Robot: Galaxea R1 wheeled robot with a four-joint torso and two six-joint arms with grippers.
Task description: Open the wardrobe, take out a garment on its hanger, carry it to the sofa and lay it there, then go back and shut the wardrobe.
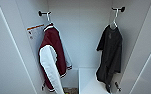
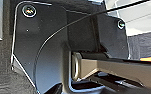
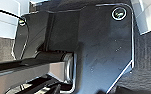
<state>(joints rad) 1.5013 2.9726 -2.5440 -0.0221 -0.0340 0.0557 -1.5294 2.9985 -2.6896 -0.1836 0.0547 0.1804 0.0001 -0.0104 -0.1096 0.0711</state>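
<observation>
Black garment (image 1: 110, 53) hangs beside wardrobe's (image 1: 81, 37) right wall; either hand's state: cannot tell.

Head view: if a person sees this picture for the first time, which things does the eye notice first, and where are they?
The open white wardrobe shows two hanging garments. On its left wall a maroon jacket with white sleeves hangs from a black peg. On the right hangs the black garment, on a pale hanger hooked over another peg, its hem near the low white shelf.

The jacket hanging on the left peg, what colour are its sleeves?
White sleeves on a maroon body; the varsity jacket shows best in the head view.
</observation>
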